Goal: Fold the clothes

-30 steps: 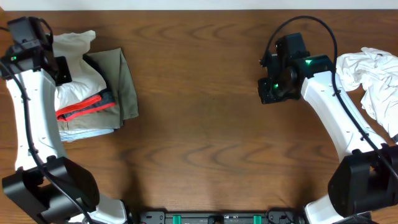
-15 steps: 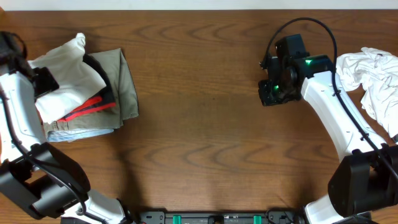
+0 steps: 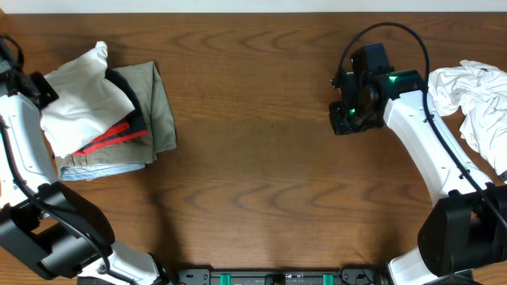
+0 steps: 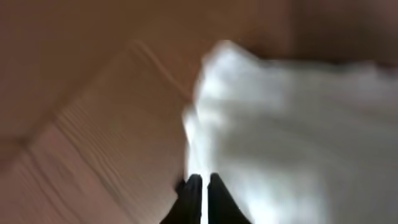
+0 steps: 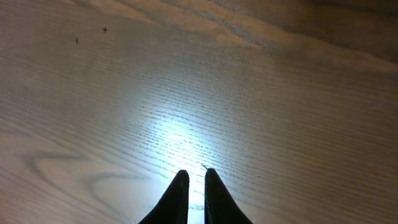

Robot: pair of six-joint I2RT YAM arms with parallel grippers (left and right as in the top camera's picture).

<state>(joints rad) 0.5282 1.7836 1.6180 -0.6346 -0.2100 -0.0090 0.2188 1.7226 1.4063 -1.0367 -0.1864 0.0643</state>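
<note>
Table (image 3: 253, 158): wood, bare through the middle.

Stack (image 3: 154, 111): at 9 o'clock on the table. It holds khaki, grey with red trim and black pieces, with a white top piece (image 3: 79, 111) lying rumpled and not square.

Pile (image 3: 475, 103): unfolded white garments at the 3 o'clock edge.

Step in hand, as judged: finishing the placing of the top piece. The next move calls for fetching a garment from the pile and spreading it flat at centre.

Left gripper (image 3: 38, 87): at the stack's 9 o'clock side, jaws closed. In the blurred wrist view white cloth lies from 12 to 2 o'clock of the tips (image 4: 200, 186); whether a fold is pinched cannot be told.

Right gripper (image 3: 348, 115): jaws closed on nothing over bare wood (image 5: 193, 180). The pile is well apart at its 3 o'clock.
</note>
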